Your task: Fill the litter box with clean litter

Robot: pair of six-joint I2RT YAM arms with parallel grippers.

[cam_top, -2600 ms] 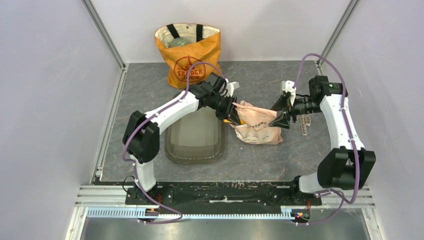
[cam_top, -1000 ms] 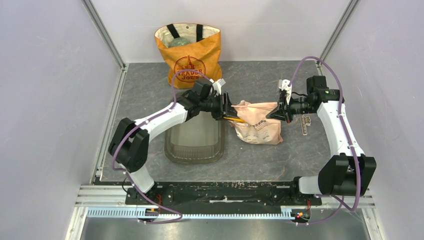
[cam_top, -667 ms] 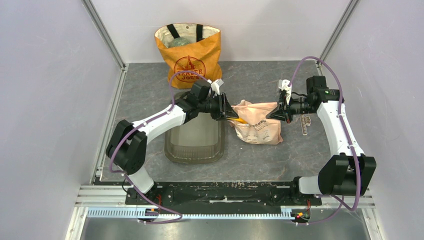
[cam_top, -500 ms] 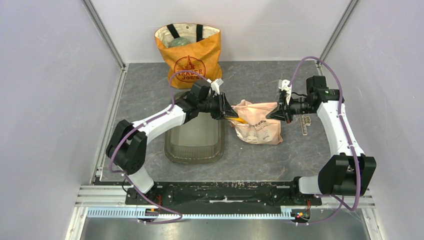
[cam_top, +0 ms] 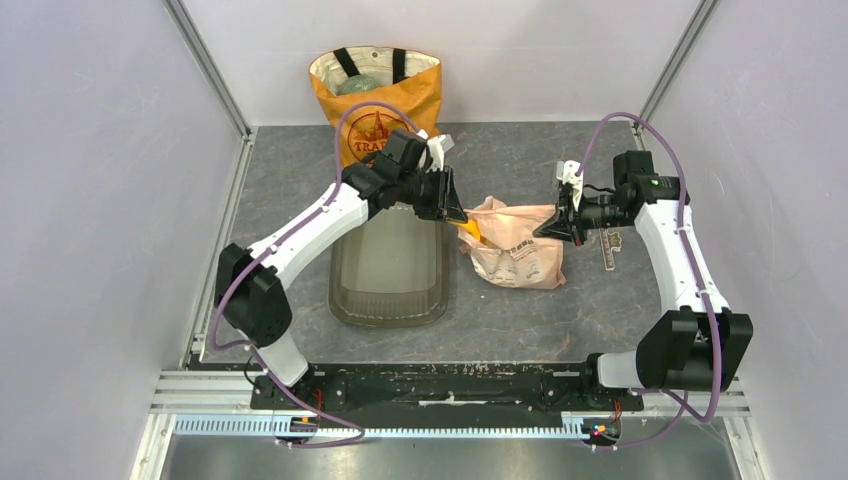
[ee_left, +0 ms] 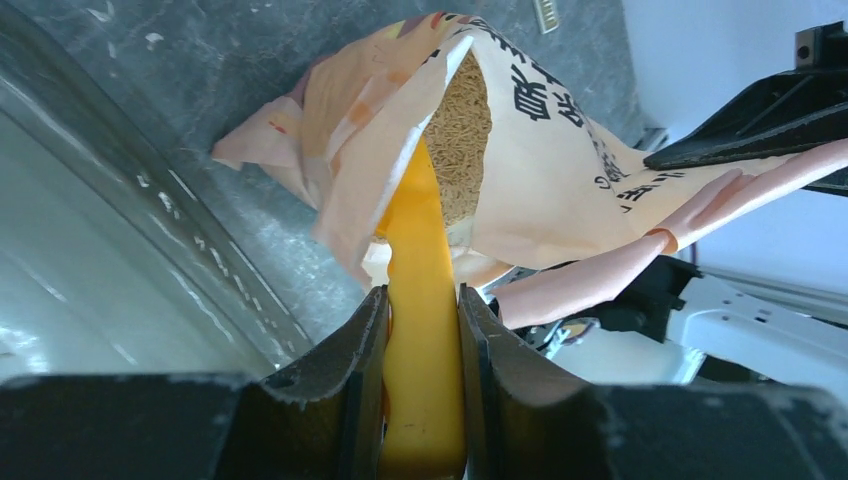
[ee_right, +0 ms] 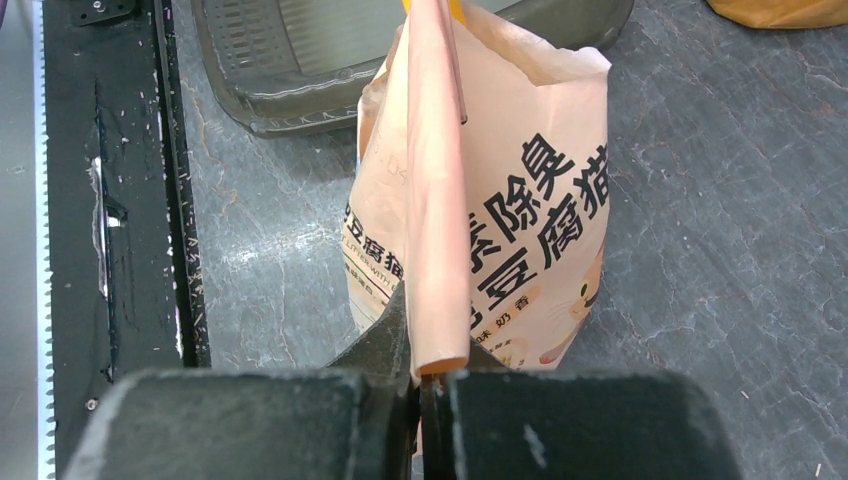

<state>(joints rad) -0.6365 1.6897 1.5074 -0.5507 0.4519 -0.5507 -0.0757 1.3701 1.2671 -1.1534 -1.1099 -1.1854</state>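
The litter box [cam_top: 390, 275], a smoky grey tray, lies left of centre with a bare floor; its rim [ee_left: 120, 190] shows in the left wrist view. A pinkish printed bag [cam_top: 515, 245] stands right of it, mouth open, with clean litter [ee_left: 462, 140] showing inside as tan granules. My left gripper [cam_top: 452, 208] is shut on the handle of an orange scoop [ee_left: 420, 330], whose blade reaches down into the bag's mouth. My right gripper [cam_top: 552, 225] is shut on the bag's folded top edge [ee_right: 436, 200] and holds it up.
An orange tote bag [cam_top: 378, 100] stands against the back wall, just behind my left arm. A small ruler-like strip [cam_top: 610, 250] lies right of the litter bag. The black base rail [ee_right: 110, 200] runs along the near edge. Enclosure walls close both sides.
My left gripper kept hold of the scoop handle, rose and moved back toward the tote, tipping the scoop steeper into the bag. The right gripper and bag stayed put.
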